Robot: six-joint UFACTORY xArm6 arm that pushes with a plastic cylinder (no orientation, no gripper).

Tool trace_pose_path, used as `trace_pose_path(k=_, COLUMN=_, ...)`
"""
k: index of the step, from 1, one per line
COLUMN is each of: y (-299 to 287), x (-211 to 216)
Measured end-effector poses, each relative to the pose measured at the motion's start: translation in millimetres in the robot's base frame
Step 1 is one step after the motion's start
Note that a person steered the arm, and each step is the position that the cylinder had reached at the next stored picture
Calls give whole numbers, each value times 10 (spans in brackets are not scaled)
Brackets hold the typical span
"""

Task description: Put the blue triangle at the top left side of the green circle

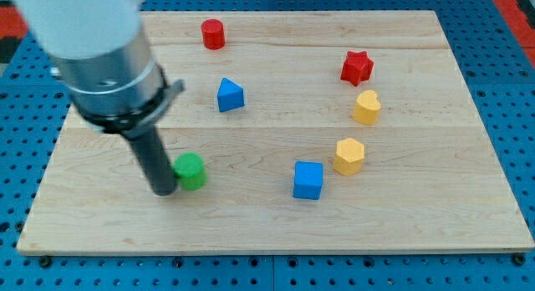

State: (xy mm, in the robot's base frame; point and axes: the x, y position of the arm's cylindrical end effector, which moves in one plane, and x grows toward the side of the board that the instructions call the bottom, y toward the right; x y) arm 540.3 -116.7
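The blue triangle (230, 95) lies on the wooden board (251, 232) left of the middle, in the upper half. The green circle (191, 171) lies below it and a little to the left. My tip (164, 191) rests on the board right against the green circle's left side. The dark rod rises from the tip up and to the left into the grey arm body at the view's top left. The blue triangle is above and to the right of the tip, well apart from it.
A red cylinder (213, 33) sits near the top edge. A red star (356, 68), a yellow heart (366, 107) and a yellow hexagon (349, 155) stand at the right. A blue cube (308, 180) lies below the middle.
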Motion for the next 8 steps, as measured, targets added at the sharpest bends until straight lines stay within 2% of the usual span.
trace_pose_path(k=1, y=5, x=0)
trace_pose_path(k=2, y=-654, x=21)
trace_pose_path(k=3, y=-467, x=-472)
trace_pose_path(k=4, y=269, x=-833)
trace_pose_path(k=5, y=650, x=-1103)
trace_pose_path(k=6, y=606, x=-1631)
trace_pose_path(k=7, y=929, x=-1647)
trace_pose_path(k=8, y=1292, x=-1922)
